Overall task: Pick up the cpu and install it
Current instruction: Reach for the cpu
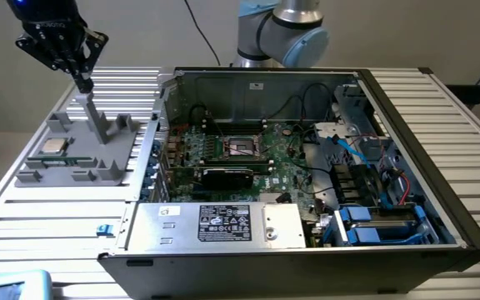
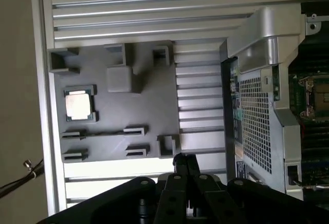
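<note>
Now — tool [image 1: 84, 84] closed, empty | near grey holder [image 1: 83, 149] | cpu [image 1: 54, 145] seated in holder — untouched

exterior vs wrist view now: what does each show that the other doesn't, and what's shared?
Exterior view: silver box with black label, black expansion card, blue drive bays. Wrist view: the perforated face of the case wall. Both: the cpu lying in the grey fixture, the motherboard socket, the shut tool.
</note>
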Controlling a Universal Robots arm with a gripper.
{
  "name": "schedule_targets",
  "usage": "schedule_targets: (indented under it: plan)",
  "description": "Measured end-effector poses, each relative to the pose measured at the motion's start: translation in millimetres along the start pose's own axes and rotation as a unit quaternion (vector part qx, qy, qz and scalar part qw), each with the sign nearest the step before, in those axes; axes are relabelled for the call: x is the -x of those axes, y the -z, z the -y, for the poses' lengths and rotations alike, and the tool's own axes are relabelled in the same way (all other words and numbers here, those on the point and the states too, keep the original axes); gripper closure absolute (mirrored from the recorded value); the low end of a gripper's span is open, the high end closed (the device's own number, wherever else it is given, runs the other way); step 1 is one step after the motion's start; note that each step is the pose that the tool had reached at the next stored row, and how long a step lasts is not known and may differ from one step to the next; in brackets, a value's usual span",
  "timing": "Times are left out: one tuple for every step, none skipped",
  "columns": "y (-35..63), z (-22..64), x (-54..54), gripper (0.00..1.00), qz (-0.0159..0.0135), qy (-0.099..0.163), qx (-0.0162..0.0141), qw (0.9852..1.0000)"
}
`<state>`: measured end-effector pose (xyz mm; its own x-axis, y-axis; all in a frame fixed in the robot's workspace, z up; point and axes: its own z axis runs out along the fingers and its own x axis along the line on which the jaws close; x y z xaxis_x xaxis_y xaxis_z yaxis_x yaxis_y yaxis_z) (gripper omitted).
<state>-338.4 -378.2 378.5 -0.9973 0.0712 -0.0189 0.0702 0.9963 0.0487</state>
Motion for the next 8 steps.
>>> schedule_targets:
  plan:
    - [-1.0,-0.5,-4.6,0.89,0.0000,0.000,0.0000,1.0000]
    - [-1.9,-1.0,-9.1,0.89,0.0000,0.000,0.0000,1.0000]
    - [-2.9,-1.6,-13.8,0.89,0.0000,0.000,0.0000,1.0000]
    - [-3.9,-2.1,-18.4,0.89,0.0000,0.000,0.0000,1.0000]
    - [-4.9,-2.7,-23.0,0.89,0.0000,0.000,0.0000,1.0000]
    - [-6.0,-3.3,-27.7,0.89,0.0000,0.000,0.0000,1.0000]
    - [-7.0,-3.8,-32.2,0.89,0.0000,0.000,0.0000,1.0000]
    - [-8.0,-4.4,-36.8,0.89,0.0000,0.000,0.0000,1.0000]
